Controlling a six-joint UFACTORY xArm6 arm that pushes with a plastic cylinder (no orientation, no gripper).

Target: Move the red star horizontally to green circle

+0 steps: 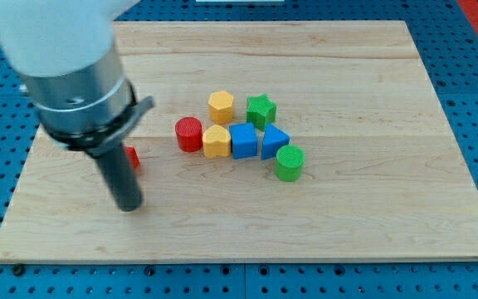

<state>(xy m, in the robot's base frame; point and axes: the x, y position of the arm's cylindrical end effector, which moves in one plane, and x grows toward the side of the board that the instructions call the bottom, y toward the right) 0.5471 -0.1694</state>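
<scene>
The red star (pixel 133 158) lies at the board's left and is mostly hidden behind my rod; only a red edge shows. My tip (pixel 129 204) rests on the board just below the star, touching or nearly so. The green circle (pixel 289 162) stands to the right of the middle, far to the right of the star and at about the same height in the view.
A cluster sits at the middle: red cylinder (pixel 189 134), yellow hexagon (pixel 221 106), a second yellow block (pixel 217 141), blue cube (pixel 244 140), blue triangle (pixel 274 140), green star (pixel 261 109). The wooden board (pixel 372 208) lies on a blue pegboard.
</scene>
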